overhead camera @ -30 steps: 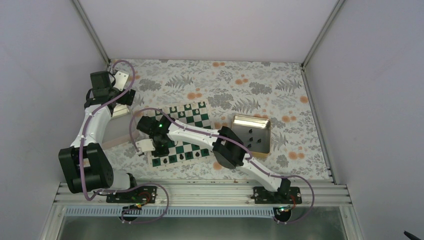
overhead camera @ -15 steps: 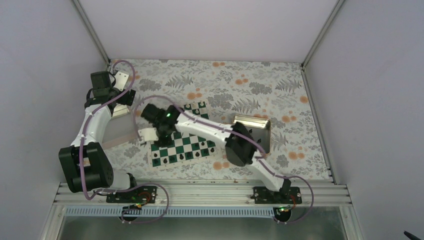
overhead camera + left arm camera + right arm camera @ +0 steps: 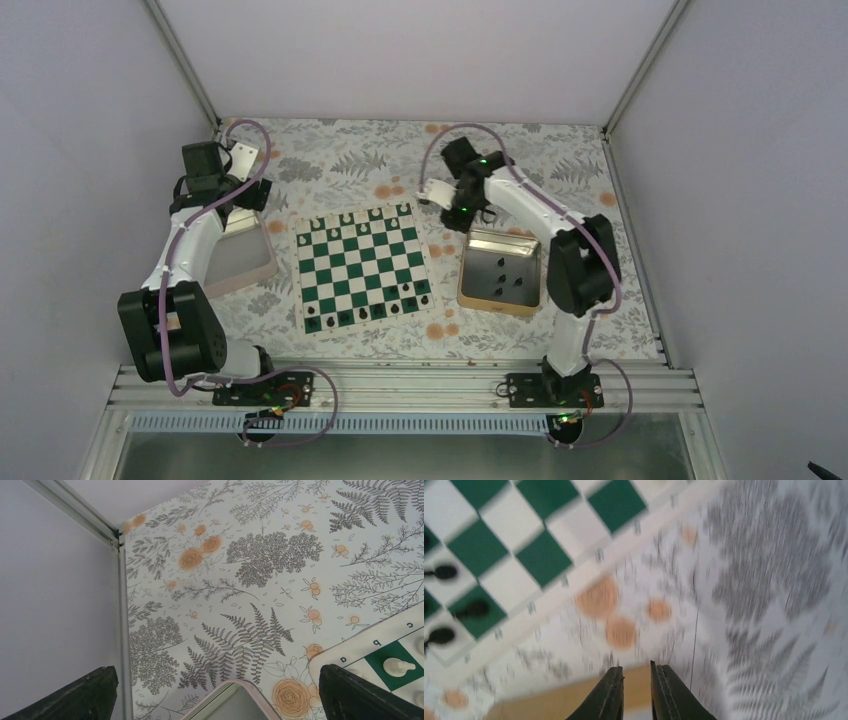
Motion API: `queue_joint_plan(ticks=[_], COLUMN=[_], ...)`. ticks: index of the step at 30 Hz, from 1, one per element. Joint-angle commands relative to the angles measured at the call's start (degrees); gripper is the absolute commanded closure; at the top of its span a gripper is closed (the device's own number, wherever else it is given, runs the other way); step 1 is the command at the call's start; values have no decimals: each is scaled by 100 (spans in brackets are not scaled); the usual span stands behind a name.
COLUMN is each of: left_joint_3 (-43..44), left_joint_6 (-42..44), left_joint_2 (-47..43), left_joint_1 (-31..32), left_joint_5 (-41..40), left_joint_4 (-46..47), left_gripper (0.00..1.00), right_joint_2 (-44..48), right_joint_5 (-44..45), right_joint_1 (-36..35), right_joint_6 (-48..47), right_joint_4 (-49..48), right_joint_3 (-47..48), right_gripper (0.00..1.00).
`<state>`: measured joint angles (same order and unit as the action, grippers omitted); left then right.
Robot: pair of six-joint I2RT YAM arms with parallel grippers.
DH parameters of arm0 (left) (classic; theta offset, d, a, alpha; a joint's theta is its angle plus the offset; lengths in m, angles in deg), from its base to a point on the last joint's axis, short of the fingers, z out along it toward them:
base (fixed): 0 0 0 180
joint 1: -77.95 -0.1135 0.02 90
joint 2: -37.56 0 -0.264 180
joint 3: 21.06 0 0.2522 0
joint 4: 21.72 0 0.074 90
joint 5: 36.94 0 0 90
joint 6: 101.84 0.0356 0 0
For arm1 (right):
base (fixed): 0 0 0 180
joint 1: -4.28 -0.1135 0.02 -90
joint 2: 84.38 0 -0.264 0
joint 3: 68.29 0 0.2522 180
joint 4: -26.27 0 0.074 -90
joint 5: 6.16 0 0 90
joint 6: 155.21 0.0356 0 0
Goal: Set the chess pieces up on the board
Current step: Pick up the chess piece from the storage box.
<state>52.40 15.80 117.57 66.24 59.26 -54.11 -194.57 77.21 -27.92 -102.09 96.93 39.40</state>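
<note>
Lying centrally: board [image 3: 362, 262], black chess pieces [image 3: 346, 318] along its 6 o'clock edge, more in tray [image 3: 470, 272] at 3 o'clock. Right gripper [image 3: 637, 672], at tray's 11 o'clock corner: a slit apart, empty. Left gripper [image 3: 216, 674]: spread wide.

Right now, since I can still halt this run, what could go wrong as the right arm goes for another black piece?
1. The right gripper, at the far edge of the gold tray, shows only a narrow gap between its fingers; it may shove a piece rather than straddle it.
2. The black pieces in the tray lie close together, so one grab could catch two.
3. The right wrist view is blurred, so aiming may suffer.
</note>
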Motion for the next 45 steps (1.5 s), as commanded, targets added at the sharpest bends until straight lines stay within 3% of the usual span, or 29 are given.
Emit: queue_joint_plan(ticks=[1,8,17,35,45], left_joint_3=[204,192,237,247,250], left_joint_6=[-4,-2,-13,-23,-16], left_joint_2=[148,215,212,243,226], left_joint_1=[53,72,89,90,94], left_joint_5=[22,-35,-14,5,5], left_joint_4=[-39,-50,-128,-184,-204], left_gripper=[0,0,0,0,0], right_joint_2=[780,1325,1088,607,825], right_joint_5=[110,188,282,158,53], right_joint_1=[469,1387,1829,1869,1876], right_joint_6=[130,55,47,111,130], right_joint_4=[262,165,-259,-459,-252], right_joint_3=[-877,-2016,-2508,-2547,-2690], right_gripper=[83,80,79,78,76])
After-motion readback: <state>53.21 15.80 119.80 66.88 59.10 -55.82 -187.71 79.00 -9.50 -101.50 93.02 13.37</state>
